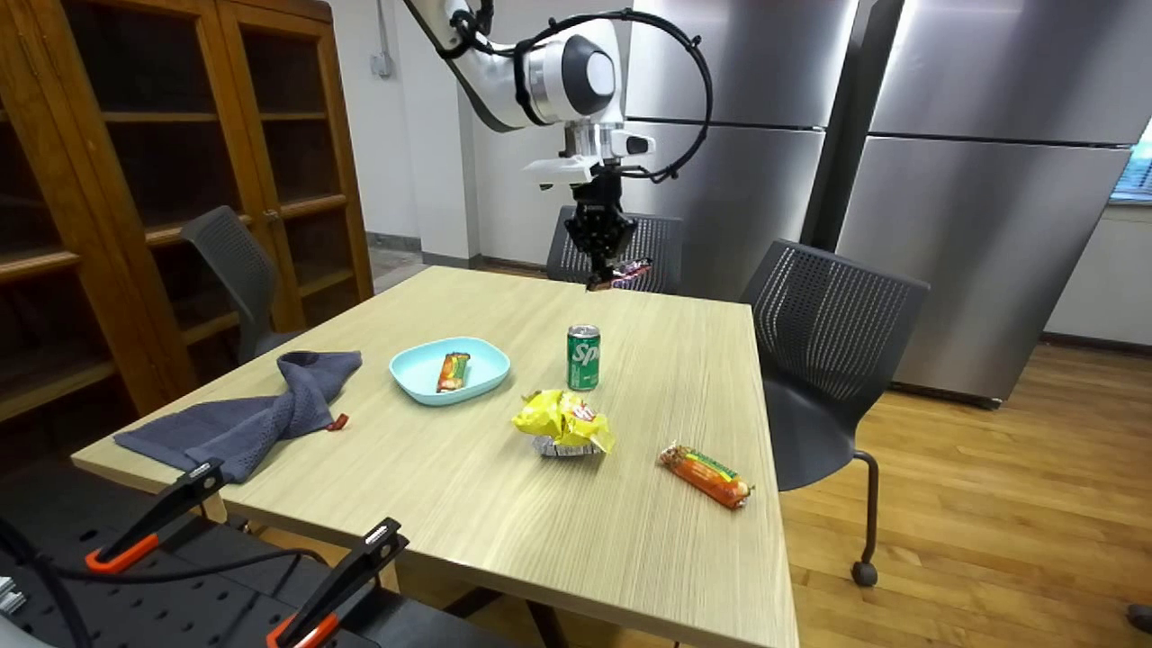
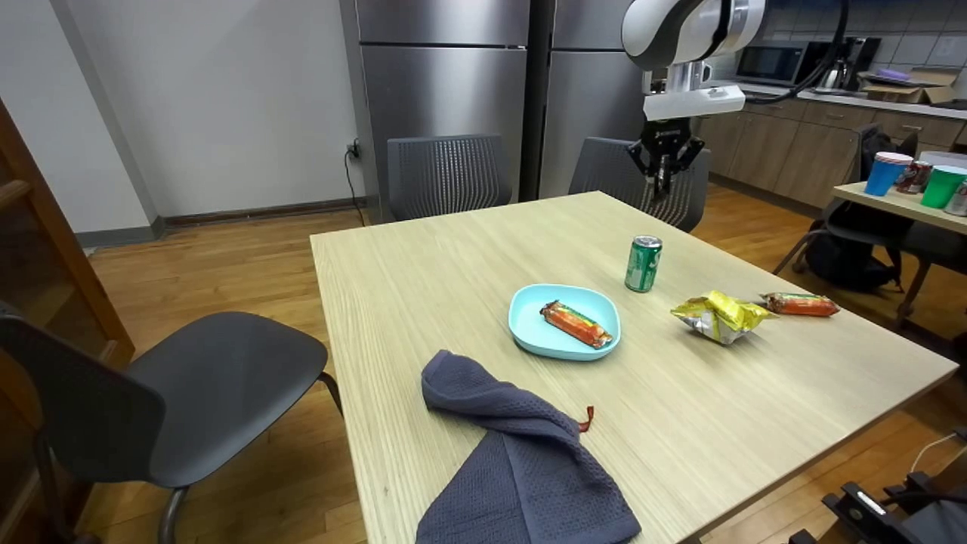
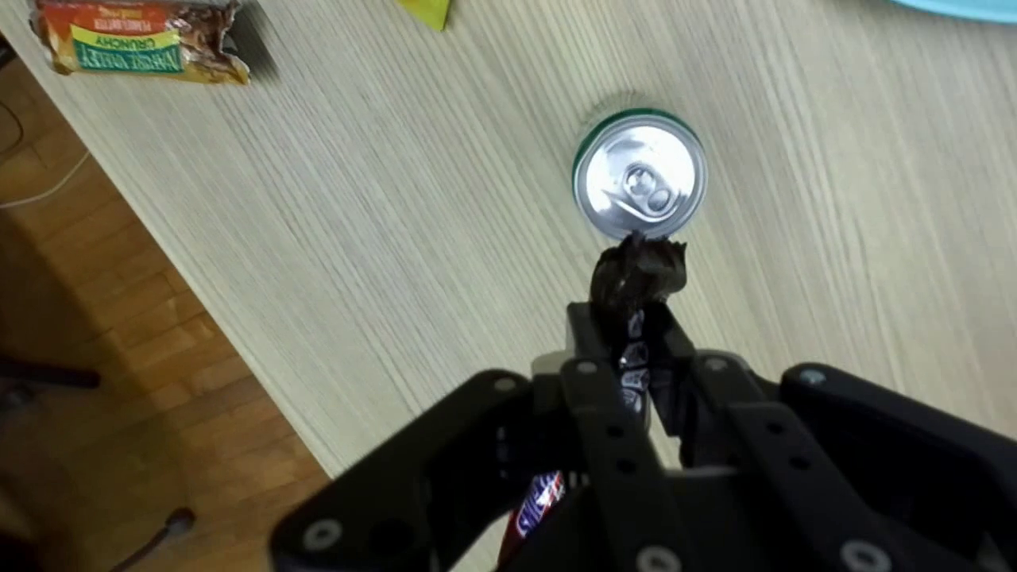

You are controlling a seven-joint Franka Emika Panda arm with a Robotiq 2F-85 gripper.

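Wrist view: jagged-ended brown wrapper (image 3: 637,274)

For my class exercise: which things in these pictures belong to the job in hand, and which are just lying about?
In the job, judging by the grip:
gripper
wrapped bar, held aloft

Seemingly just lying about, untouched by the gripper:
can, upright
dish
snack bar in the dish
another snack bar, outside it
yellow bag
towel

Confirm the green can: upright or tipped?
Upright: the green can stands on its base in both exterior views; the wrist view shows its lid facing up.
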